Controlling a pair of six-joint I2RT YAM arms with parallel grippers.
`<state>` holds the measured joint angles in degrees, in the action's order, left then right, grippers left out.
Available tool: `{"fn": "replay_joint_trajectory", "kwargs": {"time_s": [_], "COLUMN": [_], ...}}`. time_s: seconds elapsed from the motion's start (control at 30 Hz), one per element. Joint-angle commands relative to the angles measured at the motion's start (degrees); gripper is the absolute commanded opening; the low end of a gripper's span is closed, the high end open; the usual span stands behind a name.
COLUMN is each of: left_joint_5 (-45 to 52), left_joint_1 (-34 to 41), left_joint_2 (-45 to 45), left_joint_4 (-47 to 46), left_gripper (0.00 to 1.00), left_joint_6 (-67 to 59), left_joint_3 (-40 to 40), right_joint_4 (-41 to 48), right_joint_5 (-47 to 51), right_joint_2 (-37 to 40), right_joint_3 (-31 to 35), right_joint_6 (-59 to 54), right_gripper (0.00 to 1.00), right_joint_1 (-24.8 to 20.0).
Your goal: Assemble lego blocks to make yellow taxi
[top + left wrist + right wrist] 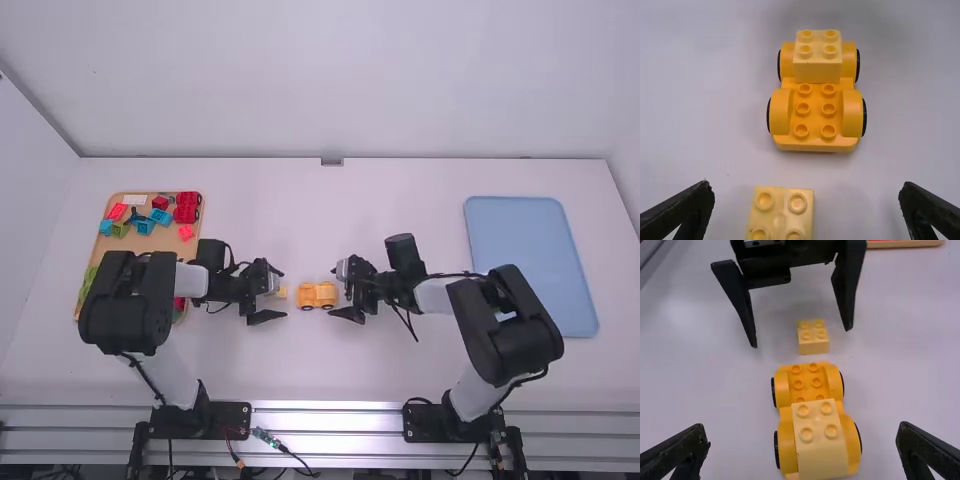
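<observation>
One loose pale yellow block [781, 212] sits on the table [300, 370] between the widely spread fingers of the left end effector [285, 292], untouched, its near part cut off by the left wrist view's edge. The right end effector [333, 291] is spread too, holding nothing. Between the two end effectors stands the orange-yellow car base [817, 145] with a second block [818, 70] on it; its black wheels are partly hidden by the fenders. Behind the left end effector, its arm covers part of the wooden tray [165, 240], so some bricks there are hard to make out
</observation>
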<state>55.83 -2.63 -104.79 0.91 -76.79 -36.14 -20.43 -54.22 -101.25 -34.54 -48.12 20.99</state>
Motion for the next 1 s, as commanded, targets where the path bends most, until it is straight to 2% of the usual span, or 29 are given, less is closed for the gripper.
{"fn": "replay_joint_trajectory", "kwargs": {"time_s": [0.0,0.07,0.27,0.43,0.53,0.63,0.7,0.8,0.97], "left_joint_5": [0.57,0.44,0.26,2.51,2.67,2.67,2.12,2.29,2.27], "left_joint_1": [-0.04,-0.04,-0.04,-1.55,-2.32,-2.1,-1.81,-1.88,-1.84], "left_joint_2": [-0.31,-0.4,-3.35,-7.42,-7.57,-7.59,-7.59,-7.59,-7.59], "left_joint_4": [-3.38,-5.55,-3.56,-4.08,-9.88,-13.07,-13.7,-10.64,-3.14], "left_gripper": [0.96,0.91,0.91,0.93,0.92,0.88,0.78,0.68,0.63], "left_joint_6": [-3.22,-5.28,-5.01,-3.99,-9.38,-12.01,-12.66,-11.81,-6.26], "left_joint_3": [-2.6,-3.69,-4.09,-6.36,-8.17,-9.14,-9.29,-8.04,-5.31], "right_joint_4": [0.02,0.09,-2.89,-11.54,-15.41,-15.78,-15.21,-15.21,-15.21], "right_joint_5": [0.13,0.13,0.22,0.24,0.07,0.07,0.09,0.13,0.11], "right_joint_2": [-0.59,-0.59,-0.96,-6.21,-8.74,-9.2,-9.22,-9.22,-9.27], "right_joint_3": [-1.07,-1.05,0.83,1.29,1.14,1.16,1.14,1.16,1.16], "right_joint_6": [0.28,0.31,0.98,6.21,8.13,8.13,7.63,7.63,7.63], "right_gripper": [0.99,0.99,0.99,0.99,0.99,0.99,0.99,0.99,0.99], "right_joint_1": [0.46,0.39,0.09,0.87,0.81,0.81,0.81,0.81,0.81]}}
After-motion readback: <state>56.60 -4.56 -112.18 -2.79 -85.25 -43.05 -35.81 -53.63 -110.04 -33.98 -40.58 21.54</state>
